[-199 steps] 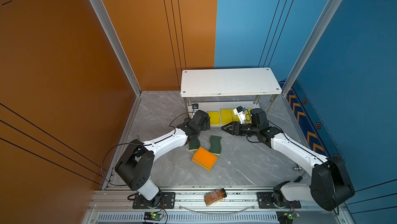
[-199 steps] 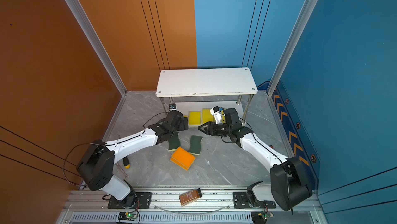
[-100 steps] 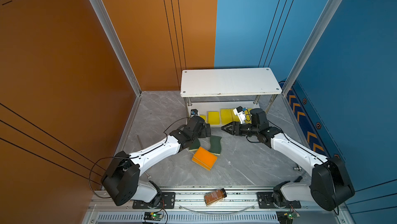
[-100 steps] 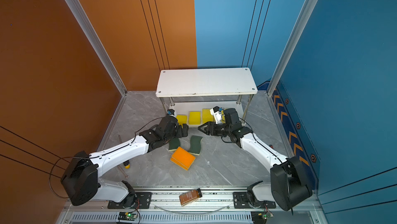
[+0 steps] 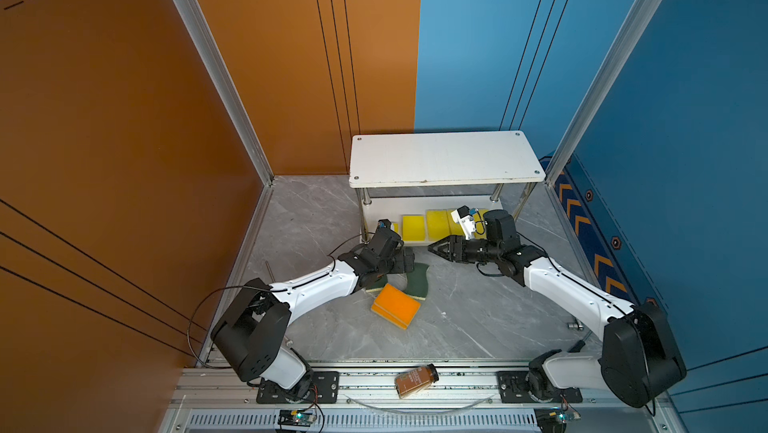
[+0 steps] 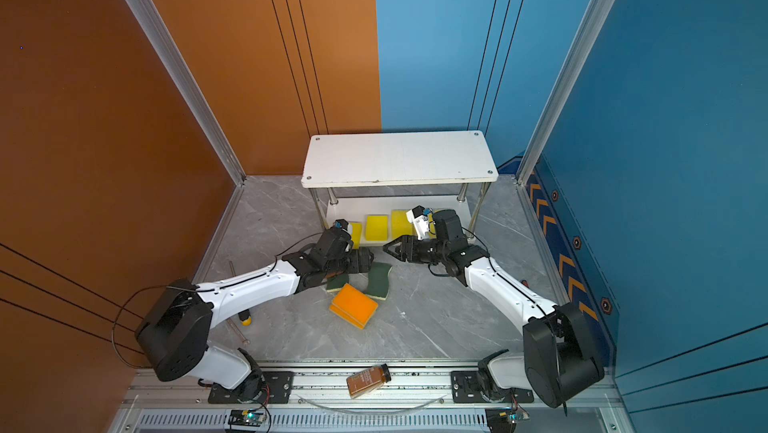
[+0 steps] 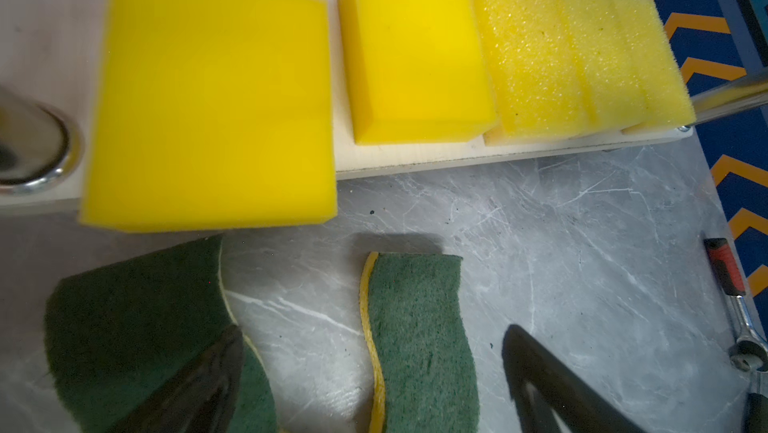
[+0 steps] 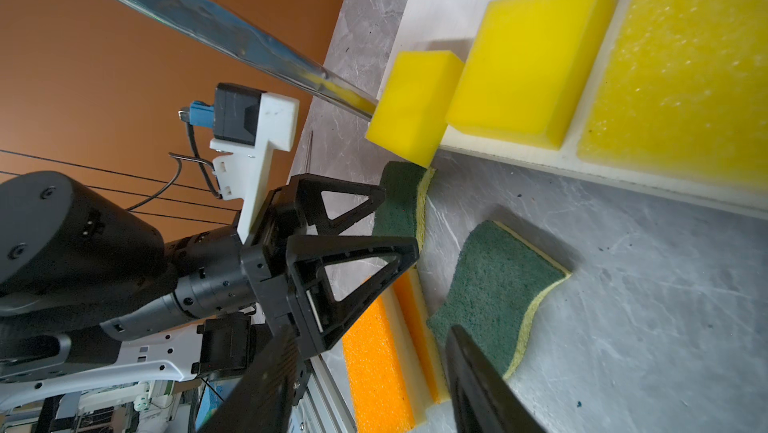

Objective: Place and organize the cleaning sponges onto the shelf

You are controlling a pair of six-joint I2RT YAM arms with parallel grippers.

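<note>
The shelf (image 5: 444, 158) (image 6: 399, 156) stands at the back. Several yellow cleaning sponges (image 7: 415, 56) (image 8: 528, 61) lie in a row on its lower board; the end one (image 7: 212, 102) overhangs the front edge. On the floor lie two wavy green-topped sponges (image 5: 417, 283) (image 7: 133, 310) and a stack of orange-topped ones (image 5: 397, 305) (image 8: 374, 360). My left gripper (image 5: 409, 262) (image 7: 374, 368) is open just above the green pair, one green sponge (image 7: 419, 335) lying between its fingers. My right gripper (image 5: 434, 247) (image 8: 374, 368) hovers open and empty in front of the shelf.
A brown bottle (image 5: 415, 380) lies on the front rail. A yellow-handled screwdriver (image 6: 245, 318) lies by the left arm, and a ratchet tool (image 7: 731, 285) lies near the right wall. Chrome posts (image 8: 232, 36) stand at the shelf's corners.
My left gripper has drawn back from the shelf's lower board to above the green sponges, uncovering the yellow sponge at the left end. The right arm has stayed still.
</note>
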